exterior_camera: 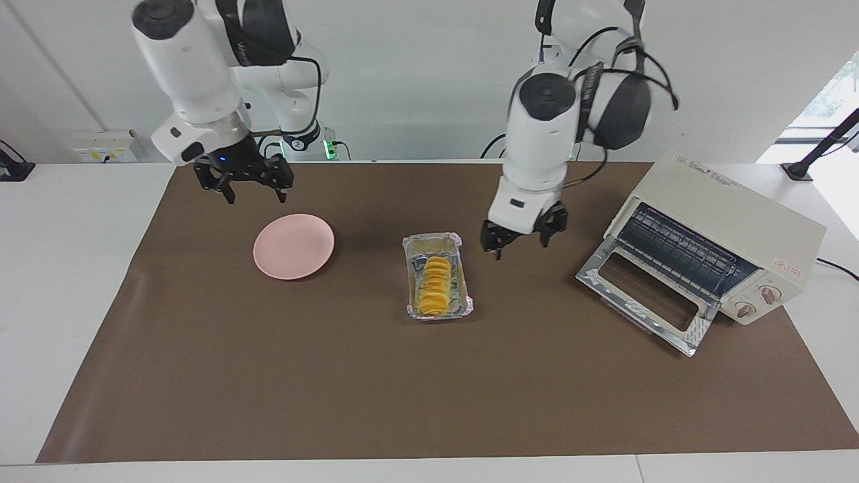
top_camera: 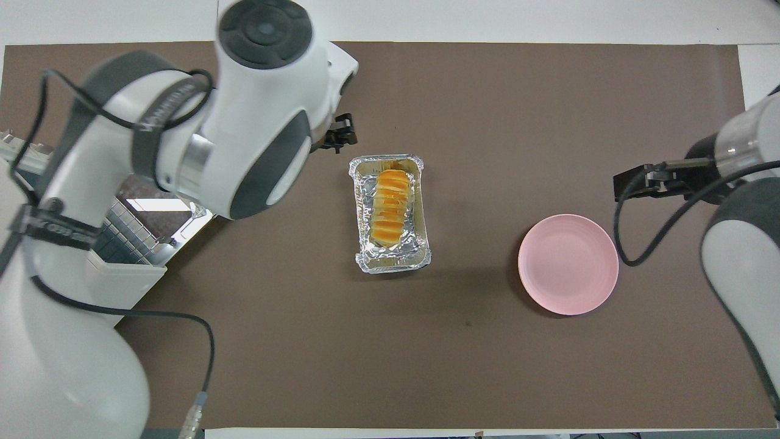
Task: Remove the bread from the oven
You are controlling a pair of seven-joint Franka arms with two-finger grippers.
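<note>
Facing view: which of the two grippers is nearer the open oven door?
The left gripper, hanging open between the crinkled silver foil tray and the cream-white toaster oven; the right gripper is above the round pink plate.

bare mat around foil tray (exterior_camera: pixel 438 310), oven (exterior_camera: pixel 728 221) door down, its mouth unblocked, both arms raised

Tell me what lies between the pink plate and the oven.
In the facing view, between the plate and the oven sits the foil tray holding the bread; the left gripper hangs above the mat there.
</note>
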